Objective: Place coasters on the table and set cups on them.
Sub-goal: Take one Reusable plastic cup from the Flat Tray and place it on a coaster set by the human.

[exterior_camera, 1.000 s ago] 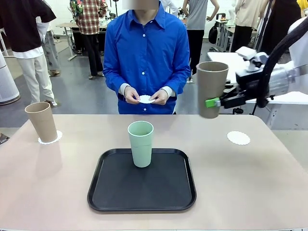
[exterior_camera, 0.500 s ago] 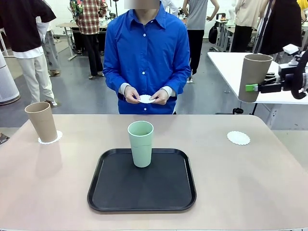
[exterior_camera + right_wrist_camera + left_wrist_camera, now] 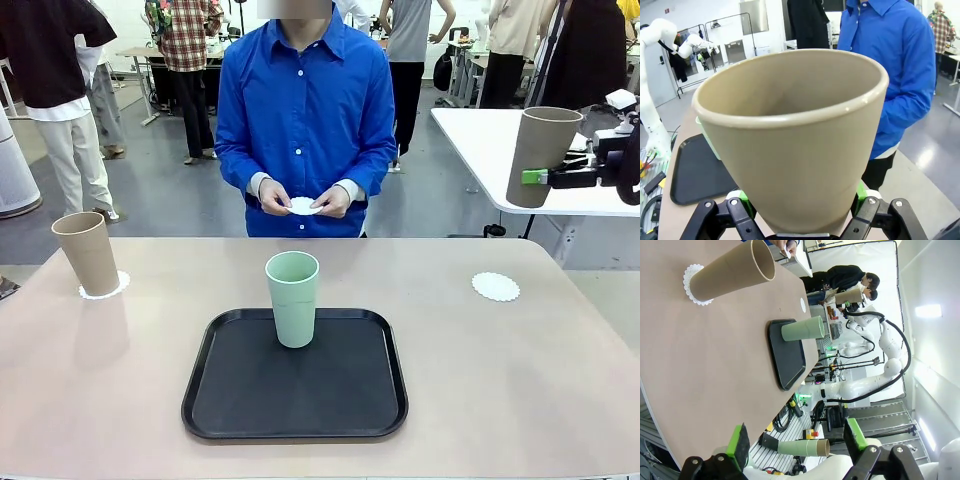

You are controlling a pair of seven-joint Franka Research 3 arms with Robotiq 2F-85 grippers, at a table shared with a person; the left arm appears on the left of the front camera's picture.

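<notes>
A tan cup (image 3: pixel 541 150) hangs high at the far right, above and to the right of a bare coaster (image 3: pixel 496 287) on the table (image 3: pixel 500 380). My right gripper (image 3: pixel 536 178) is shut on its lower part. The same cup (image 3: pixel 790 140) looms large in the right wrist view, with a green pad (image 3: pixel 863 191) on either side. Another tan cup (image 3: pixel 87 252) stands on a coaster (image 3: pixel 104 289) at the far left. The mint cup (image 3: pixel 292 298) stands upright in the black tray (image 3: pixel 300 400). My left gripper (image 3: pixel 797 440) is open and apart from the left tan cup (image 3: pixel 732 274).
A person in a blue shirt (image 3: pixel 305 110) stands at the far edge and holds a white coaster (image 3: pixel 303 206) in both hands. A white table (image 3: pixel 480 140) stands behind on the right. Bare tabletop lies on both sides of the tray.
My right gripper has carried the tan cup to the right, from above the table's right half out to the far right of the picture. Everything else has stayed put.
</notes>
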